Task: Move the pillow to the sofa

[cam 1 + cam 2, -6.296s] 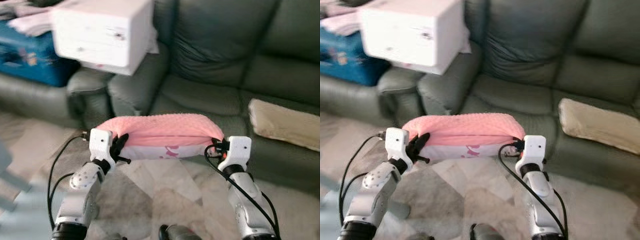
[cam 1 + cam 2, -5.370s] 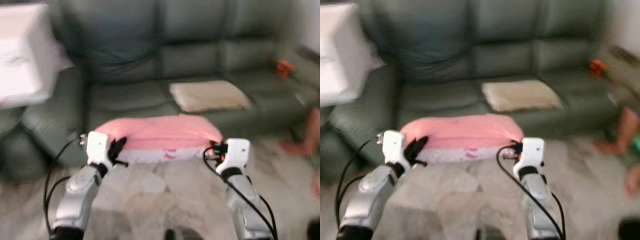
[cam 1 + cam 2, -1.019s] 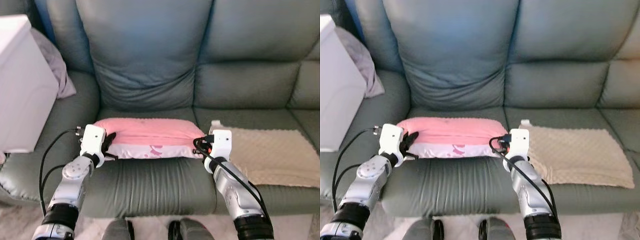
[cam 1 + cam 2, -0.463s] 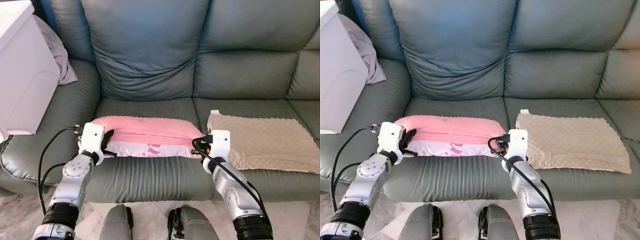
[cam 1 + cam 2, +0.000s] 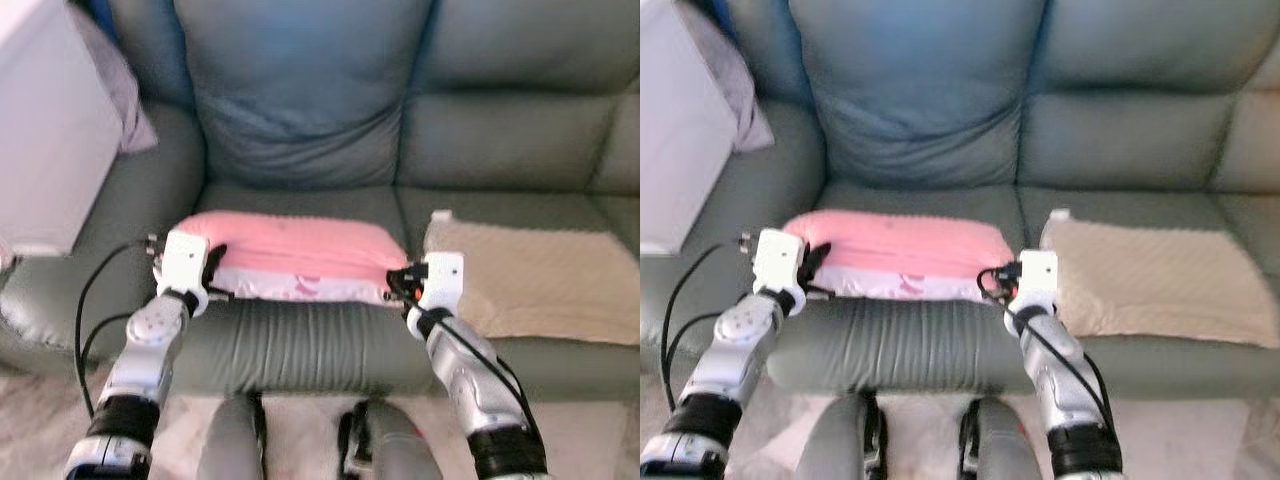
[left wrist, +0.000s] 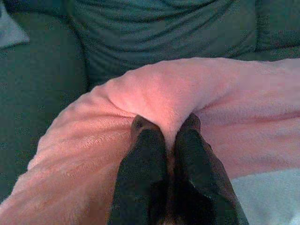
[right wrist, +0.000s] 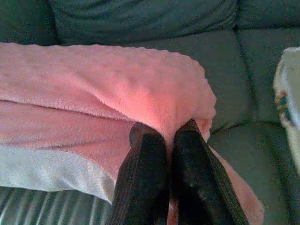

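Two grippers, one pillow, and it's right over the sofa now! The pink pillow (image 5: 295, 243) lies along the front of the grey-green sofa's (image 5: 300, 345) left seat cushion, its long side running across the seat, fuzzy pink on top and a white panel with pink marks facing the front edge. Whether it rests fully on the cushion or is held just above it, the head views don't settle.

Left gripper (image 5: 213, 268) is at the pillow's left end. In the left wrist view its two black fingers (image 6: 143, 161) are squeezed close together with a ridge of pink fabric pinched up between them — clamped on the pillow (image 6: 187, 93), no question.

Right gripper (image 5: 395, 283) is at the opposite end, and it's the same story there: in the right wrist view the fingers (image 7: 145, 161) stand nearly together, a fold of the pink fleece caught between them. Both silver arms reach forward from below, black cables looping off the white wrist blocks.

Just beside the pillow's right end, on the next seat cushion, lies a flat beige blanket (image 5: 540, 280), its near corner close to the right gripper. Behind the pillow stands the big back cushion (image 5: 300, 90). Over on the left, a white box (image 5: 45, 120) sits on the armrest, with a pale lilac cloth (image 5: 130, 100) tucked behind it.
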`<state>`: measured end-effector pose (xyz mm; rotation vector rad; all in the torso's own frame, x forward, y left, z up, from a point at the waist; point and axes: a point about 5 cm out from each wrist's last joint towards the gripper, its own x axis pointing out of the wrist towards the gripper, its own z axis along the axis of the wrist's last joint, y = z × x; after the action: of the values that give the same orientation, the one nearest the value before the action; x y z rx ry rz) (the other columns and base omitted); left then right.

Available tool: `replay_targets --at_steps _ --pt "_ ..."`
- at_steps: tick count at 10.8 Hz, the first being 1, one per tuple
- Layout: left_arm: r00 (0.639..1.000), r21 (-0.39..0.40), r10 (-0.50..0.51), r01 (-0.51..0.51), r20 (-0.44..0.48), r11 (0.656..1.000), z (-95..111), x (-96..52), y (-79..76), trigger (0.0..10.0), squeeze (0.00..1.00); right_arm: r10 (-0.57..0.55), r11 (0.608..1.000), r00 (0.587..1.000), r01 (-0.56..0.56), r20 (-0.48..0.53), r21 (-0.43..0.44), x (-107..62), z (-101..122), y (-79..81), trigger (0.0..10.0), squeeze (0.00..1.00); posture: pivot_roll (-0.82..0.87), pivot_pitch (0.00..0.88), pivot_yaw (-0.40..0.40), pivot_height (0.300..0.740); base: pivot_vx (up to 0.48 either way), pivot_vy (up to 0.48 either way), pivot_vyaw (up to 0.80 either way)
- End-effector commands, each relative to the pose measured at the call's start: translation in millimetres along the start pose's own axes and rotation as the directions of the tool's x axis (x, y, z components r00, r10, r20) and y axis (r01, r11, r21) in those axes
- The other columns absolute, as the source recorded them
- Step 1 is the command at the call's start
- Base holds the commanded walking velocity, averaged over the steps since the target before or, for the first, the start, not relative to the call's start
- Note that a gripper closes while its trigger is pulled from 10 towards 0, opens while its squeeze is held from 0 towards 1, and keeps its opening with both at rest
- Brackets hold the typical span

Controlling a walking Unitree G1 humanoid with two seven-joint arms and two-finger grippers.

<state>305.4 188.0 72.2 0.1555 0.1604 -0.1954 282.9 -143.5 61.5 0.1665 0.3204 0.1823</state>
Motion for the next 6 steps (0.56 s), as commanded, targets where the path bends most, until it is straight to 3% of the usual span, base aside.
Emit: replay_targets --at_steps 1,3,6 --pt "0.997 0.005 0.081 -0.081 0.016 0.997 2.0 -3.8 15.9 10.0 0.00 -0.065 0.998 0.998 0.065 0.009 0.012 -4.9 -0.1 -15.6 10.0 0.00 -0.01 0.121 -0.006 0.640 0.000 0.000 0.00" --pt "0.994 0.021 0.103 -0.104 0.022 0.994 3.8 -1.8 17.2 10.0 0.00 -0.058 0.998 0.998 0.058 0.009 0.004 -5.8 -0.7 -16.1 10.0 0.00 -0.01 0.121 -0.006 0.640 0.000 0.000 0.00" --pt "0.997 0.001 0.075 -0.075 0.031 0.997 6.5 5.6 7.1 10.0 0.00 -0.082 0.995 0.996 0.083 0.021 -0.049 -7.0 3.9 -28.7 10.0 0.00 -0.02 0.119 -0.006 0.640 0.000 0.000 0.00"
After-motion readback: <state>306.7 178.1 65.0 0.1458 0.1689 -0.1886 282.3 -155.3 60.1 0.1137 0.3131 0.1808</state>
